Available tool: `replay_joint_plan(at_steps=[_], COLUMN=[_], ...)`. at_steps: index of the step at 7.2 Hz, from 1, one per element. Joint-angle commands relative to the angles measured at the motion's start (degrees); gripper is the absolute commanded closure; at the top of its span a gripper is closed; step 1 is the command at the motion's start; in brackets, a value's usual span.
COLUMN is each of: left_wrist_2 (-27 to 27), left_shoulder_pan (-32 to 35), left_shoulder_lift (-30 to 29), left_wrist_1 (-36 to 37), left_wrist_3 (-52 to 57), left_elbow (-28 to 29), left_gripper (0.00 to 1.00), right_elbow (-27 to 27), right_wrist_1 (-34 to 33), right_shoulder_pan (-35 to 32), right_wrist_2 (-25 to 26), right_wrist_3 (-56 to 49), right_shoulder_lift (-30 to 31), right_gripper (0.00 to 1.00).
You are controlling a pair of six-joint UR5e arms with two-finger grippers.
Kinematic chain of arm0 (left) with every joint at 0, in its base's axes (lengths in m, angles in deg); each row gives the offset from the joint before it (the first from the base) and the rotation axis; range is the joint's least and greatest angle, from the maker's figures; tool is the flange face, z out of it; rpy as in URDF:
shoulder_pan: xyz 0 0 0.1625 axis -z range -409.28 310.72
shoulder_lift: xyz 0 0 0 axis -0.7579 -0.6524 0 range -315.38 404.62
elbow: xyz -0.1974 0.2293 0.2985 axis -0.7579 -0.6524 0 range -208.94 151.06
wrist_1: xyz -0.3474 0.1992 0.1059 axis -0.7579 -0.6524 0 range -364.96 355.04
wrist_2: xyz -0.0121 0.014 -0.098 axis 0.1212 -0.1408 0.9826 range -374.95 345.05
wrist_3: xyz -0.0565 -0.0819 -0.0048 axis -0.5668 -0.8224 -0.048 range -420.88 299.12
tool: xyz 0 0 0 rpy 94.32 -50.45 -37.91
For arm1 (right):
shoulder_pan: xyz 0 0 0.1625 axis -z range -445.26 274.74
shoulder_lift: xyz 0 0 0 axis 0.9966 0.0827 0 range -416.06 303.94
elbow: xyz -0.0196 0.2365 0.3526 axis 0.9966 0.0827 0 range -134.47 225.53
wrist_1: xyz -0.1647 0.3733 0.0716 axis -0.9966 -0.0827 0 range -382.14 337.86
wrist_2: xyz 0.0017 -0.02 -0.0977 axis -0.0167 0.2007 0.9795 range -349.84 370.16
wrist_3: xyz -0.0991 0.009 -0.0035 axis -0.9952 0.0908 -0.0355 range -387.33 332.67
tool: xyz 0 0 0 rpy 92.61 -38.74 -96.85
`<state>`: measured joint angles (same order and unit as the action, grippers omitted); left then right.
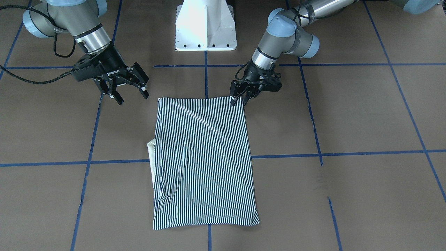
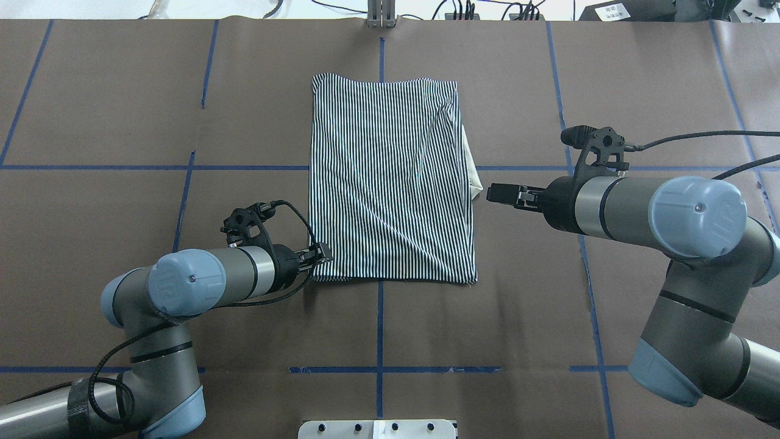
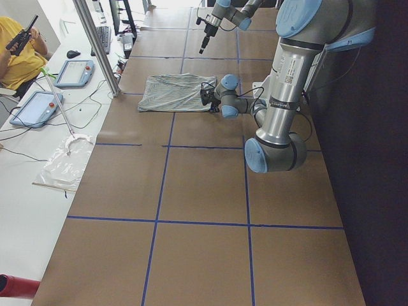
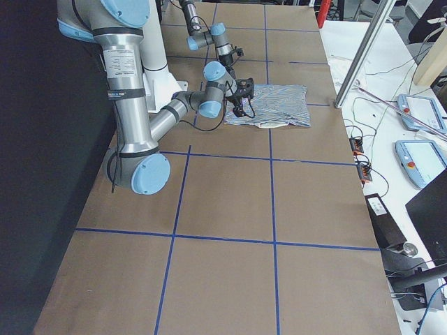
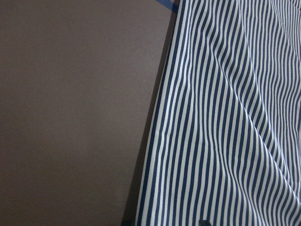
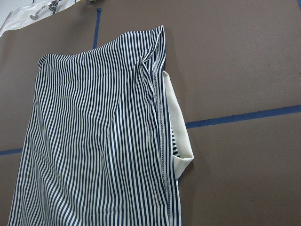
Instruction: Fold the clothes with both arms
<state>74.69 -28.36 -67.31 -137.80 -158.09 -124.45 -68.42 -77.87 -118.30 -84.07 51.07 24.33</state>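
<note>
The striped shirt (image 1: 204,160) lies folded into a flat rectangle in the middle of the brown table (image 2: 390,183). Its cream collar (image 2: 474,177) pokes out from under its edge on the robot's right, as the right wrist view (image 6: 181,141) also shows. My left gripper (image 1: 239,98) is down at the near left corner of the shirt (image 2: 322,254), its fingers half open at the cloth's edge. The left wrist view shows only the shirt's edge (image 5: 225,117) and bare table. My right gripper (image 1: 130,96) is open and empty, off the table beside the shirt's right side (image 2: 499,194).
The white pedestal base (image 1: 205,24) stands at the robot's side of the table. Blue tape lines (image 2: 381,317) cross the brown table cover. In the exterior left view, an operators' bench with tablets (image 3: 38,105), a metal post (image 3: 95,44) and a person in yellow (image 3: 19,57) lie beyond the far edge.
</note>
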Motion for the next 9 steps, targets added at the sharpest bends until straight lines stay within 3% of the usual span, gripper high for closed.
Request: replay_joint_plan(at_steps=[1,2,3,5,6,7,8,9], left_wrist_2=[0.0,0.0,0.1,0.0,-0.2,-1.3,-1.4,-1.5], left_shoulder_pan=[-0.3,-0.2,-0.2,-0.3,-0.3,-0.4,-0.4,-0.5], left_shoulder_lift=[-0.1,-0.1,-0.1,-0.2,-0.3,-0.3,-0.2,-0.4], left_wrist_1=[0.0,-0.1,-0.1,-0.1,-0.1,-0.1,-0.1,-0.1], left_wrist_3=[0.0,-0.1,-0.1,0.0,-0.1,-0.1,-0.1,-0.1], left_elbow=[0.0,0.0,-0.3,-0.6,-0.6,-0.6,-0.6,-0.6], left_gripper=[0.51,0.71,1.00,1.00,1.00,1.00,1.00,1.00], right_elbow=[0.1,0.1,0.7,3.0,2.8,3.2,3.6,5.0], right_wrist_1=[0.0,0.0,-0.1,-1.8,-9.5,-21.6,-26.8,-27.2], right_shoulder_pan=[0.0,0.0,0.1,1.1,2.2,4.7,6.9,8.0], right_wrist_2=[0.0,0.0,0.6,2.8,2.8,2.9,3.1,3.5], right_wrist_3=[0.0,0.0,0.1,7.1,12.3,19.1,23.2,27.6], right_shoulder_lift=[-0.1,-0.1,0.0,-0.8,-5.1,-12.6,-16.2,-16.8], right_gripper=[0.00,0.00,0.00,0.00,0.02,0.05,0.08,0.13])
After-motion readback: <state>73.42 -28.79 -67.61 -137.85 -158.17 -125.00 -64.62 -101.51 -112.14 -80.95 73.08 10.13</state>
